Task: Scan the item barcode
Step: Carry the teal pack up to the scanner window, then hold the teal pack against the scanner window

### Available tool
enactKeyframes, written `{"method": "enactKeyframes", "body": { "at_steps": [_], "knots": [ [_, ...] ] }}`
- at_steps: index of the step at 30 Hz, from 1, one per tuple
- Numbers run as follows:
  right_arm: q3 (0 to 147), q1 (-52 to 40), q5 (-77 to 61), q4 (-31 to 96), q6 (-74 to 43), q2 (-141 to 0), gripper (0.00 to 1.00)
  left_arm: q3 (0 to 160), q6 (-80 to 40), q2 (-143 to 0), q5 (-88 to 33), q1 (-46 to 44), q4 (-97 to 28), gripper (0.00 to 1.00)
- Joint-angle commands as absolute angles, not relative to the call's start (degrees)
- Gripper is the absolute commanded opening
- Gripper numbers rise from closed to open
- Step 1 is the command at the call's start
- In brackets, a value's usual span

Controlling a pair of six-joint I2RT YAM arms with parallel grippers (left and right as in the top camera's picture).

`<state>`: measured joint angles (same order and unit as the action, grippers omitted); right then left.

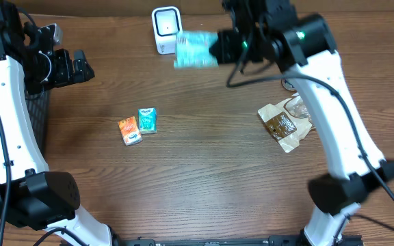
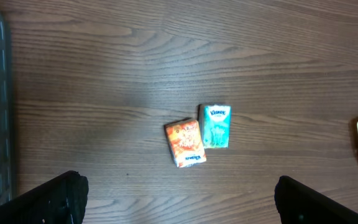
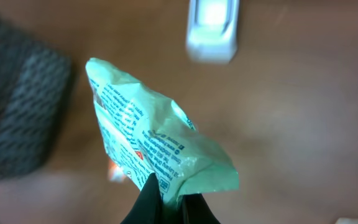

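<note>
My right gripper (image 1: 219, 46) is shut on the edge of a light green packet (image 1: 195, 50), held in the air just right of the white barcode scanner (image 1: 166, 29) at the table's back. In the right wrist view the green packet (image 3: 157, 140) is pinched between my dark fingertips (image 3: 151, 199), its printed side showing, with the scanner (image 3: 213, 28) blurred beyond it. My left gripper (image 1: 79, 66) hangs open at the far left, high above the table. Its two fingers (image 2: 55, 199) stand wide apart with nothing between them.
An orange pack (image 1: 129, 130) and a teal tissue pack (image 1: 147, 120) lie side by side left of centre; both show in the left wrist view, orange pack (image 2: 184, 142) and teal pack (image 2: 215, 126). Brown-and-white wrappers (image 1: 286, 123) lie at the right. A dark mesh basket (image 1: 38, 113) stands at the left edge.
</note>
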<state>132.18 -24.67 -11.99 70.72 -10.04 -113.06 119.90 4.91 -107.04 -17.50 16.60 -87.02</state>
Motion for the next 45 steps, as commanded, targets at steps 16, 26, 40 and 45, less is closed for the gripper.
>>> {"method": "enactKeyframes", "body": {
  "at_steps": [16, 26, 40, 45],
  "knots": [
    [136.84, -33.26, 37.65, 16.80, 45.56, -140.49, 0.04, 120.42, 5.80, -106.94, -17.39, 16.75, -86.91, 1.00],
    [136.84, -32.93, 32.40, 5.61, 64.82, -148.57, 0.04, 120.42, 5.80, -106.94, -17.39, 16.75, -86.91, 0.99],
    [136.84, -34.04, 32.47, 6.81, 64.79, -148.81, 0.04, 120.42, 5.80, -106.94, -17.39, 16.75, -86.91, 0.99],
    [136.84, -34.20, 32.51, 7.40, 64.79, -148.81, 0.04, 120.42, 5.80, -106.94, -17.39, 16.75, -86.91, 1.00]
  ]
}}
